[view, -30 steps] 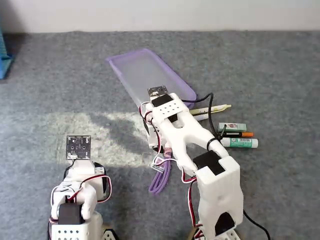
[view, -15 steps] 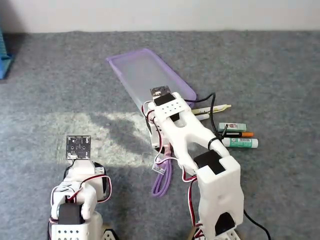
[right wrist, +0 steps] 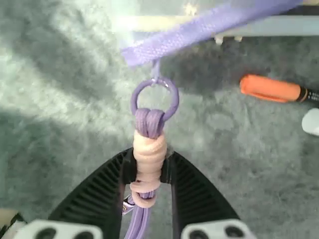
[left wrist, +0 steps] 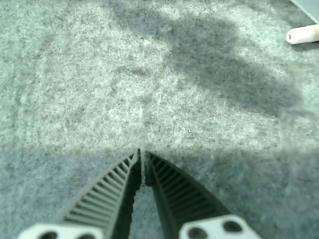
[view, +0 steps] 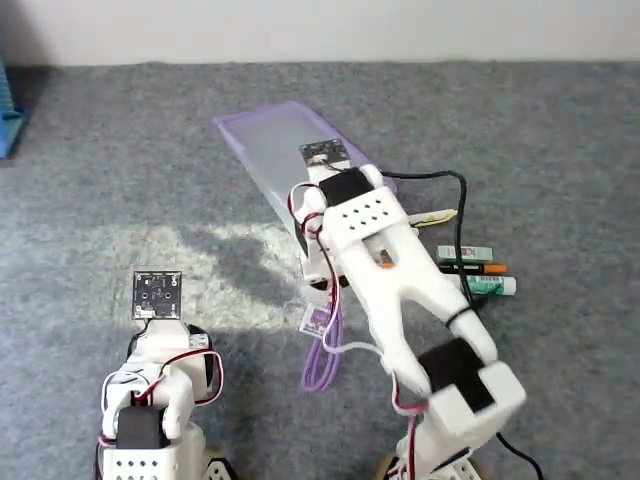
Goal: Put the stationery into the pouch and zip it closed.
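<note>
The translucent purple pouch [view: 280, 145] lies flat at the table's far middle. My right gripper [right wrist: 148, 154] is shut on the pink and purple cord [right wrist: 147, 167] that is tied to the zipper pull ring [right wrist: 154, 97] at the pouch's purple edge [right wrist: 199, 30]. The right arm [view: 365, 215] covers the pouch's near end, and the cord's loose loop [view: 322, 360] trails toward me. A cream pen [view: 435, 215], a green piece [view: 465, 253], an orange-capped marker [view: 482, 268] and a white and green stick [view: 492, 286] lie right of the arm. My left gripper [left wrist: 141, 159] is shut and empty over bare carpet.
Grey carpet [view: 120, 180] covers the table. A blue object [view: 8, 120] sits at the far left edge. The cream pen's tip [left wrist: 304, 34] shows far from the left gripper. The left arm [view: 157, 380] stays folded at the near left.
The right arm has swung with its wrist a little farther out and to the right, still holding the cord. The cord's loop shifted slightly. The left arm has not moved.
</note>
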Available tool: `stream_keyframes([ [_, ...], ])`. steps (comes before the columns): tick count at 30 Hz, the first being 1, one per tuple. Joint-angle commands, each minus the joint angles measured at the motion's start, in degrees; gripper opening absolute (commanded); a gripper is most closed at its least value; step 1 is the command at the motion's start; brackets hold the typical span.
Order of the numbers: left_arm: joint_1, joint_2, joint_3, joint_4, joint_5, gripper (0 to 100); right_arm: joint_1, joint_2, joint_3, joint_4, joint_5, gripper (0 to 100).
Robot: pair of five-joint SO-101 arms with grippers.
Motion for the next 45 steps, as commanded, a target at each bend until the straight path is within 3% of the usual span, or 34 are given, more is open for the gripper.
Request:
stream_keyframes([
  [1, 0.2, -0.5, -0.5, 0.2, 0.6, 1, -1.6, -7.9, -1.0, 4.7, 0.6, 0.8],
  [18, 0.2, -0.5, -0.5, 0.2, 0.6, 1, -7.4, -24.7, -1.0, 5.9, 0.8, 0.7],
  [29, 5.5, -0.6, -2.5, 0.4, 0.1, 2, -5.6, -26.4, -0.9, 3.6, 10.0, 0.7],
  [31, 5.5, -0.6, -4.7, 0.6, -3.4, 2, -5.6, -26.5, -0.9, 3.5, 9.9, 0.7],
  [37, 5.5, -0.6, -8.9, -0.5, -25.8, 2, -5.6, -26.5, -0.9, 3.4, 9.8, 0.7],
  [40, 5.5, -0.6, -13.9, -4.0, -22.2, 2, -5.6, -26.4, -0.9, 3.4, 9.9, 0.7],
  [45, 6.2, -0.3, -23.5, -4.4, -3.4, 2, -5.5, -26.4, -1.0, 2.9, 9.9, 0.7],
])
